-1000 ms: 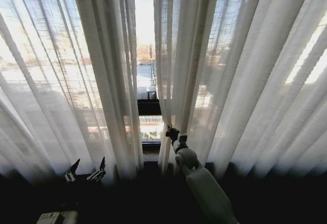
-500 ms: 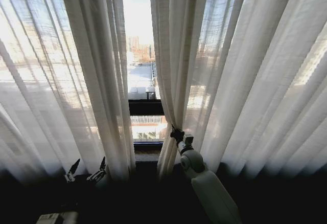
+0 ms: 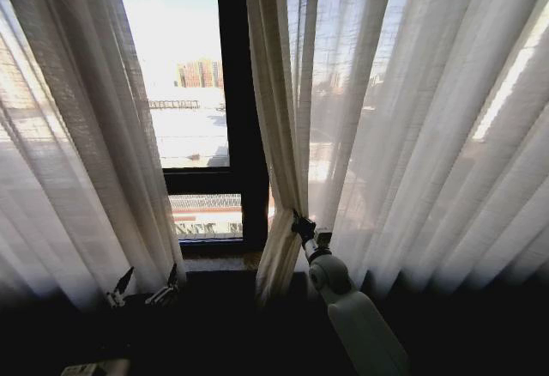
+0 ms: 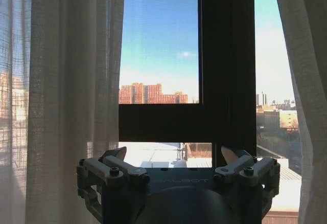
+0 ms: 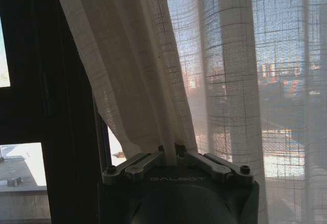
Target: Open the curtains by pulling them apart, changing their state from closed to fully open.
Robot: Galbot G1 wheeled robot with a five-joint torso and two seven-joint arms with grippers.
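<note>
With my right gripper [image 3: 299, 221] pinching the inner edge of the right curtain [image 3: 412, 118] beside the window frame [image 3: 236, 93], a thin fold could slip free; my left gripper [image 3: 144, 288] hangs open, low by the left curtain [image 3: 69, 153].

curtains [image 3: 386, 118] cut off at top and sides; right end effector [image 5: 171, 152] fingertips buried in fabric fold.
</note>
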